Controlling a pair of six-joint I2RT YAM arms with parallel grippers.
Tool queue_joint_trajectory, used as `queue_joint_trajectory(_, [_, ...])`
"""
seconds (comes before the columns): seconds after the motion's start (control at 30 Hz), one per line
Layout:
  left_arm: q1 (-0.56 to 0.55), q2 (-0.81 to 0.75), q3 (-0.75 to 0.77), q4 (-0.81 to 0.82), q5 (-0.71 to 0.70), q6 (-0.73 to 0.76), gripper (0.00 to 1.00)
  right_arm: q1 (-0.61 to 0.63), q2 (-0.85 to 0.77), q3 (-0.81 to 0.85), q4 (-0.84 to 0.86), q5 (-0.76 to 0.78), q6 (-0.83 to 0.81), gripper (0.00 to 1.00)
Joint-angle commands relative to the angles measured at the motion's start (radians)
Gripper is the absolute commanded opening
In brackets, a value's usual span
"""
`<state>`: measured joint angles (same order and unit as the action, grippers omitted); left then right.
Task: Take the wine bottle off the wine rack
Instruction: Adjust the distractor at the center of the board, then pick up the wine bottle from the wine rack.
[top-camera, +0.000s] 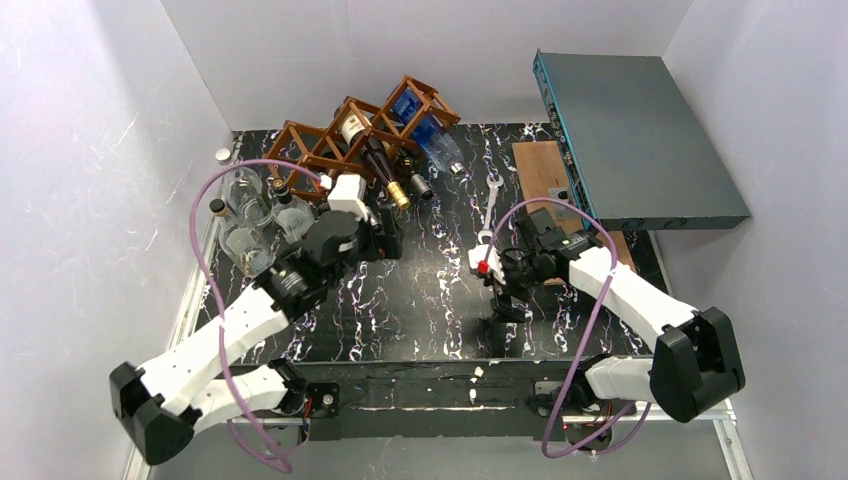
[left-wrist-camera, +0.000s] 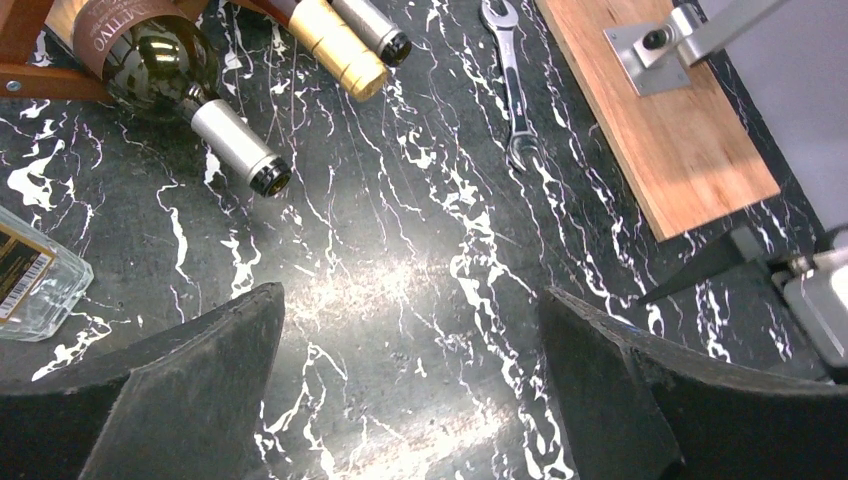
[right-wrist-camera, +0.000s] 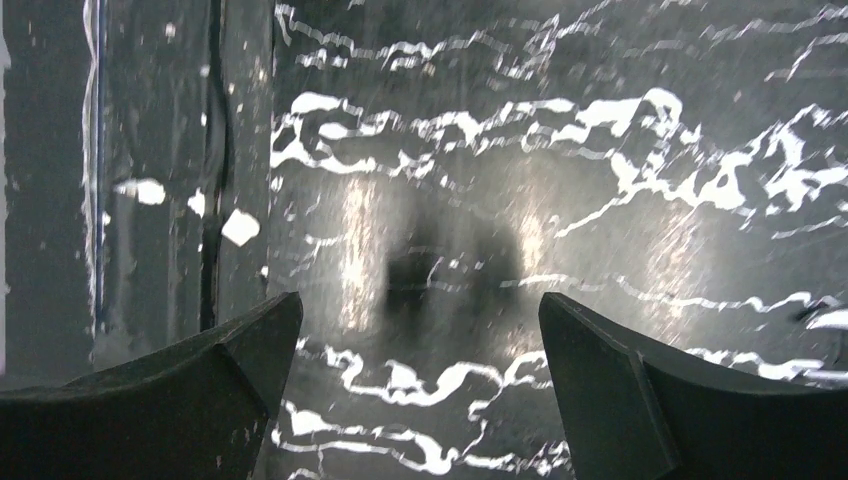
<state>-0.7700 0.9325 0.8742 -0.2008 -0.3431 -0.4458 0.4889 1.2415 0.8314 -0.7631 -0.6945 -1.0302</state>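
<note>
The reddish-brown lattice wine rack (top-camera: 345, 135) stands at the back of the table, and a corner of it shows in the left wrist view (left-wrist-camera: 30, 75). Dark wine bottles lie in it with necks pointing forward: one with a gold capsule (top-camera: 397, 191) (left-wrist-camera: 335, 45), one with a silver cap (top-camera: 420, 187) (left-wrist-camera: 375, 28), and one with a brown label and silver neck (left-wrist-camera: 215, 130). A blue-labelled clear bottle (top-camera: 428, 128) lies in the right cell. My left gripper (top-camera: 388, 238) (left-wrist-camera: 410, 300) is open and empty, just in front of the bottle necks. My right gripper (top-camera: 497, 303) (right-wrist-camera: 420, 310) is open and empty over bare table.
Clear glass bottles (top-camera: 245, 215) (left-wrist-camera: 30, 275) stand left of the rack. A wrench (top-camera: 490, 205) (left-wrist-camera: 510, 80) lies mid-table. A flat wooden board (top-camera: 545, 170) (left-wrist-camera: 660, 110) lies beside a large grey box (top-camera: 640, 140) at the back right. The table (top-camera: 420, 320) is black marble-patterned.
</note>
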Motion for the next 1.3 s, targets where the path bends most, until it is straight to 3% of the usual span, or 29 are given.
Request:
queue_joint_trajectory(0.0, [-0.002, 0.164, 0.167, -0.094, -0.151, -0.133, 0.89, 0.055, 0.046, 0.073, 0.147, -0.042, 0.152, 0.98])
queue_joint_trajectory(0.17, [0.013, 0.354, 0.339, -0.189, -0.359, -0.22, 0.85, 0.085, 0.043, 0.072, 0.268, 0.021, 0.266, 0.99])
queue_joint_trajectory(0.33, [0.062, 0.411, 0.384, -0.096, -0.238, -0.099, 0.87, 0.091, 0.086, 0.156, 0.347, 0.09, 0.391, 0.98])
queue_joint_trajectory(0.5, [0.089, 0.298, 0.367, -0.058, -0.065, 0.116, 0.93, 0.091, 0.19, 0.346, 0.417, 0.201, 0.569, 0.98])
queue_joint_trajectory(0.67, [0.105, 0.142, 0.37, -0.138, -0.013, 0.222, 0.97, 0.092, 0.308, 0.505, 0.538, 0.281, 0.822, 0.98])
queue_joint_trajectory(0.9, [0.106, -0.025, 0.37, -0.249, -0.011, 0.22, 0.98, 0.142, 0.468, 0.698, 0.639, 0.519, 1.094, 0.98])
queue_joint_trajectory(1.1, [0.106, -0.118, 0.315, -0.25, -0.031, 0.181, 0.98, 0.179, 0.591, 0.862, 0.617, 0.639, 1.146, 0.98])
queue_joint_trajectory(1.27, [0.107, -0.154, 0.281, -0.23, -0.059, 0.159, 0.98, 0.214, 0.671, 0.897, 0.65, 0.679, 1.188, 0.98])
